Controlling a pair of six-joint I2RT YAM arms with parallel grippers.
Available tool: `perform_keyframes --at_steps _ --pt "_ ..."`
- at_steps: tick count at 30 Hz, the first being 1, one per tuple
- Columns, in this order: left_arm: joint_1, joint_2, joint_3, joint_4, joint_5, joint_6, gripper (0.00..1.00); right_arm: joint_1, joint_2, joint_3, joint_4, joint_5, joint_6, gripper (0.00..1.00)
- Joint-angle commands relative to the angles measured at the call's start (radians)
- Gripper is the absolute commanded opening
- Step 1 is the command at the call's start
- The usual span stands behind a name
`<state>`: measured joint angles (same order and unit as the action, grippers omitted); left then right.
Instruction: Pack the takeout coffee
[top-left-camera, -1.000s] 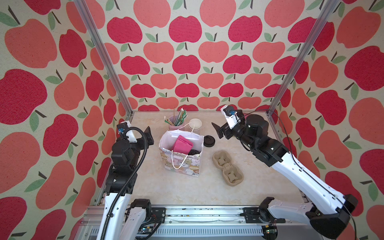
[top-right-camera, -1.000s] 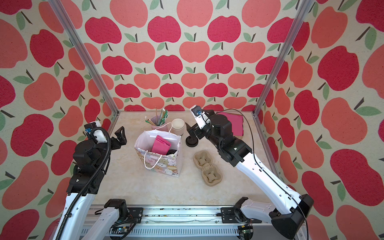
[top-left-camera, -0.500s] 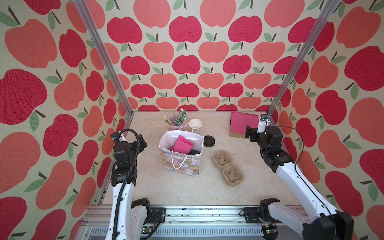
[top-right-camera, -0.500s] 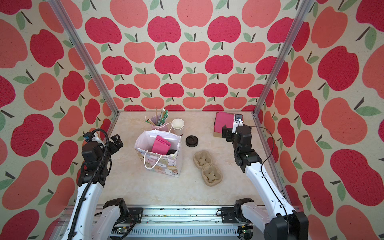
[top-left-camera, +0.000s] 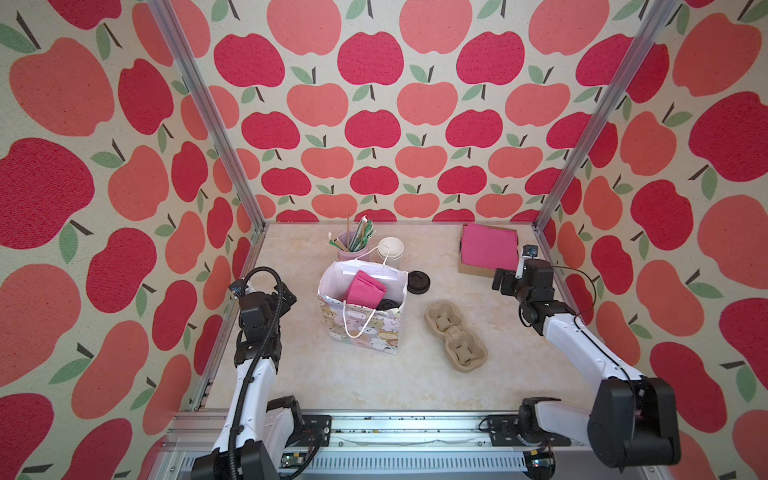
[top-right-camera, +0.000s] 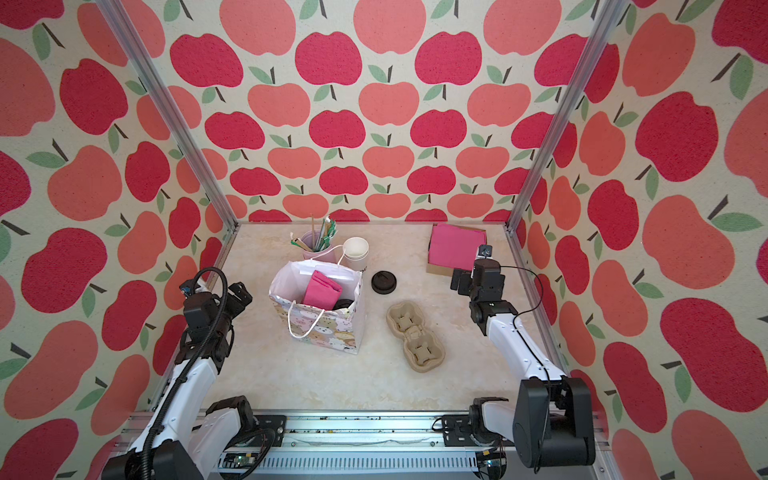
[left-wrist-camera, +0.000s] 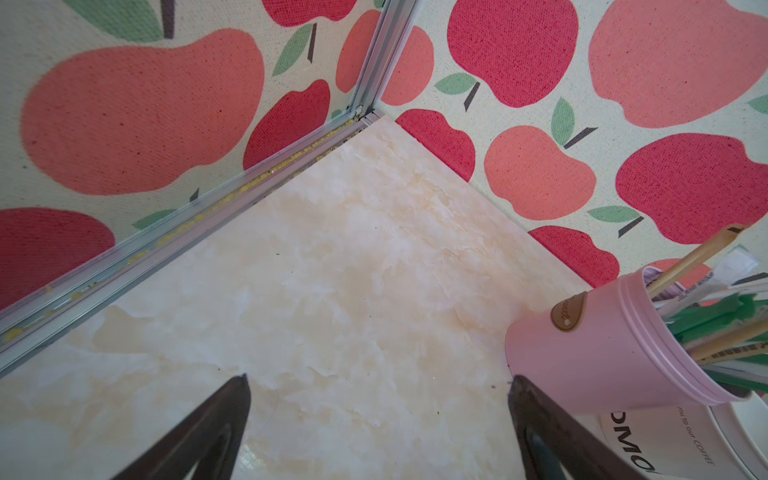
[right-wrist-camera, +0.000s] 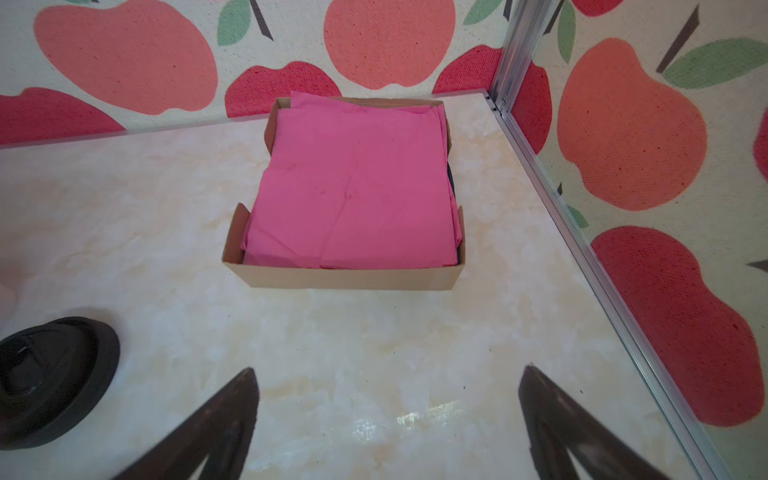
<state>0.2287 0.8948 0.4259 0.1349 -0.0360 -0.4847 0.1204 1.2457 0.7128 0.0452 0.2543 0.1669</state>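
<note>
Your left gripper (left-wrist-camera: 378, 380) hangs over by the left wall with its claw spread wide and nothing in it. All the left wrist view shows between the fingers is bare marble tabletop (left-wrist-camera: 332, 291), and the pink cup of straws (left-wrist-camera: 602, 345) sits near one fingertip. Both top views put a white paper cup (top-left-camera: 390, 249) with black lettering just to the right of that pink cup, behind the bag.

Your right gripper (right-wrist-camera: 386, 370) is the same deal near the right wall: claw wide apart, holding nothing, facing the cardboard box (right-wrist-camera: 345, 278) stacked with pink napkins (right-wrist-camera: 353, 187) in the far right corner.

The takeout coffee (top-left-camera: 388, 305) looks to be down in the cartoon-print gift bag (top-left-camera: 370, 332) mid-table. You only get its dark lid peeking out beside a folded pink napkin (top-left-camera: 365, 286). The cup itself is hidden, so I can't tell how it sits. A separate black lid (top-left-camera: 417, 281) lies on the table just right of the bag. The pulp cup carrier (top-left-camera: 455, 340) lies flat further right and nearer the front, well apart from both grippers
</note>
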Motion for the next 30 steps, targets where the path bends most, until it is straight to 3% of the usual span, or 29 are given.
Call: perform_keyframes --at_steps 1,12,15,23,30 --pt "0.007 0.019 -0.058 0.177 -0.078 0.002 0.99 -0.027 0.043 -0.035 0.081 0.034 0.012 0.99" --pt "0.003 0.21 -0.18 0.535 -0.123 0.059 0.99 -0.038 0.26 -0.149 0.494 0.121 -0.142 0.99" --pt "-0.003 0.273 -0.187 0.618 -0.128 0.112 0.99 -0.039 0.292 -0.207 0.651 0.081 -0.17 0.99" --pt "-0.029 0.309 -0.187 0.674 -0.136 0.25 0.99 -0.038 0.292 -0.235 0.704 -0.043 -0.209 0.99" --pt "-0.106 0.495 -0.242 0.948 -0.151 0.368 0.99 -0.038 0.311 -0.321 0.867 -0.126 -0.229 0.99"
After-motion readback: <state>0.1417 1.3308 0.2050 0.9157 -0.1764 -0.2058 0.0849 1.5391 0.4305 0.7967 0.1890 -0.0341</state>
